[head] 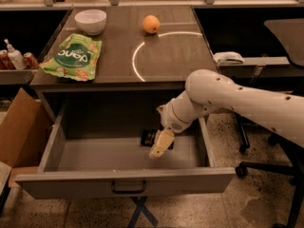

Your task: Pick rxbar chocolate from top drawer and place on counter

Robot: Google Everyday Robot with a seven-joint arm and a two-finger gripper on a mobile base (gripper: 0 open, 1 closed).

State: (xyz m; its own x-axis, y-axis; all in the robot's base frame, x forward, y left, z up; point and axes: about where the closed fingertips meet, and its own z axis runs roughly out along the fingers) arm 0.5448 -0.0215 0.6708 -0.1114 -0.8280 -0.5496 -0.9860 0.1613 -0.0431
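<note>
Just the one camera view, looking down at the front of the unit. The top drawer [118, 183] is pulled right out, which makes sense since the arm needs room to come in from above. The rxbar chocolate [148, 137] lies flat on the drawer floor toward the back, right of centre. It's a small dark wrapper, half hidden by the arm.

The end effector [160, 147] hangs down inside the drawer with its tip right at the bar's near edge. Maybe it's touching, I honestly can't say. I can't tell how wide it's set either, but it doesn't have a grip on anything. My guess is it's lining up the grab.

Up top, the counter surface [180, 56] has a green snack bag [71, 57] and a white bowl [90, 21] on its left side. There's also an orange [151, 23] at the back, just by the white arc [135, 63]. Plenty of room there to set the bar down, I'd say
</note>
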